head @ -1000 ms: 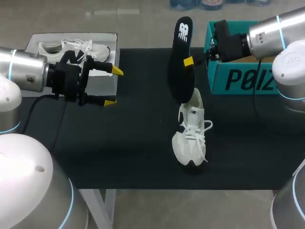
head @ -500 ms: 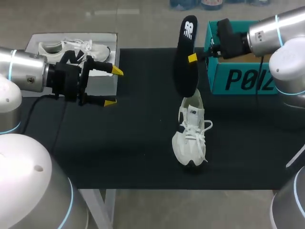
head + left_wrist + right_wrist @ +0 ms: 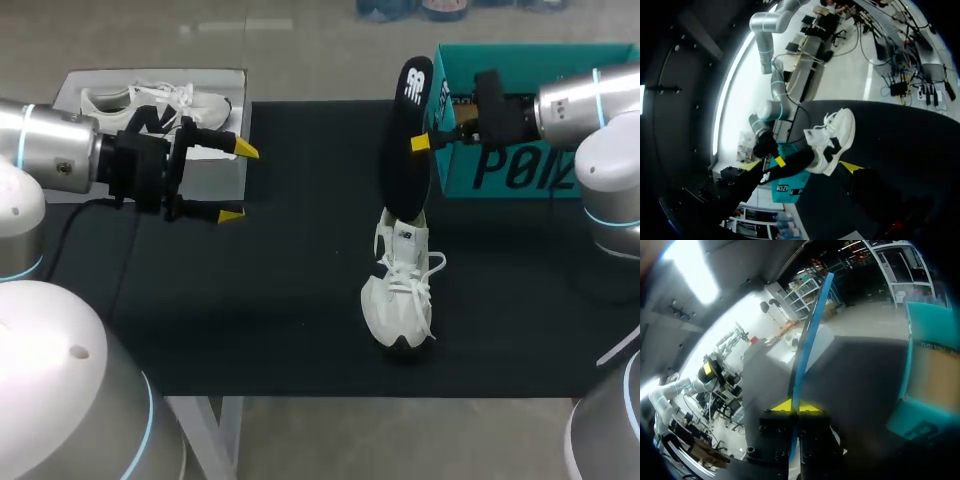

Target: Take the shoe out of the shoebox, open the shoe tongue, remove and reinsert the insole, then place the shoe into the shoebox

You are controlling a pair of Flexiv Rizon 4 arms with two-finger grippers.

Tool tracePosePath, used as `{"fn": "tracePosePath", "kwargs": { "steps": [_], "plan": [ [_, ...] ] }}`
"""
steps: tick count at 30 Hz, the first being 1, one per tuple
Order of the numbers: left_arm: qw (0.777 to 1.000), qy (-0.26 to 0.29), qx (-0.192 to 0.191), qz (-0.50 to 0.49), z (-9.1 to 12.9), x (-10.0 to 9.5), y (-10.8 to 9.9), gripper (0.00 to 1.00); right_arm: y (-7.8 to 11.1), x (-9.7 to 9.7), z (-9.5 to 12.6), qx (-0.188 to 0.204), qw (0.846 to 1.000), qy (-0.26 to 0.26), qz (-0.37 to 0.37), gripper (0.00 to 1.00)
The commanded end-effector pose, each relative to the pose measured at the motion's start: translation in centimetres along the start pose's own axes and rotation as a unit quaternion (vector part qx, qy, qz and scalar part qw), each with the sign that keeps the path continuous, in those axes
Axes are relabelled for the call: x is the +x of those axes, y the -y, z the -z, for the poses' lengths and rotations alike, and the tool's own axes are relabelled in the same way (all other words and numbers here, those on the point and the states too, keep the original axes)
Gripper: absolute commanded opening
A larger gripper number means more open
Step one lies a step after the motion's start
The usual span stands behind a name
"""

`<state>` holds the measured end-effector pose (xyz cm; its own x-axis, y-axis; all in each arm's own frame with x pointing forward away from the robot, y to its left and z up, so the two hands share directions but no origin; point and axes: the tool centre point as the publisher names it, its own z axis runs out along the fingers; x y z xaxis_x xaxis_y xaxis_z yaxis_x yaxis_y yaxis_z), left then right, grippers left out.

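Observation:
A white sneaker [image 3: 400, 290] lies on the black mat [image 3: 250, 300] with its toe toward the front edge. A black insole [image 3: 405, 140] stands nearly upright above it, its lower end at the sneaker's heel opening. My right gripper [image 3: 422, 142] is shut on the insole's edge. In the right wrist view the insole [image 3: 810, 335] shows edge-on between the closed yellow tips of that gripper [image 3: 795, 406]. The teal shoebox [image 3: 520, 160] sits behind the right gripper. My left gripper [image 3: 238, 182] hangs open over the mat's left side, holding nothing. In the left wrist view the sneaker [image 3: 832, 135] is close ahead.
A grey tray [image 3: 70, 85] holding a second white shoe [image 3: 150, 100] stands at the back left, just behind the left gripper. The teal shoebox [image 3: 930, 370] is beside the right gripper.
My right arm has carried the insole to the right, toward the teal shoebox, with its lower end staying at the sneaker's heel. The left arm has not moved.

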<state>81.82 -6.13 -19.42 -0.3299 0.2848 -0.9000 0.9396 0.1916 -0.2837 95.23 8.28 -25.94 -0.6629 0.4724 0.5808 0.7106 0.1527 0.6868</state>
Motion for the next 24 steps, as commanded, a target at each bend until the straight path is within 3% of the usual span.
{"fn": "tracePosePath", "kwargs": {
  "steps": [1, 13, 24],
  "plan": [
    [1.000, -0.001, 0.001, 0.000, 0.0, 0.0, 0.0, 1.00, 1.4, 0.6, 0.7, -0.007, 1.000, 0.004, -0.001, 0.00],
    [1.000, -0.001, 0.001, 0.000, 0.0, 0.0, 0.0, 1.00, 4.6, 0.4, -0.4, -0.004, 1.000, 0.005, -0.018, 0.00],
    [1.000, -0.001, 0.001, 0.000, 0.0, 0.0, 0.0, 1.00, 5.1, -0.8, -1.0, 0.004, 1.000, 0.022, -0.013, 0.00]
  ]
}}
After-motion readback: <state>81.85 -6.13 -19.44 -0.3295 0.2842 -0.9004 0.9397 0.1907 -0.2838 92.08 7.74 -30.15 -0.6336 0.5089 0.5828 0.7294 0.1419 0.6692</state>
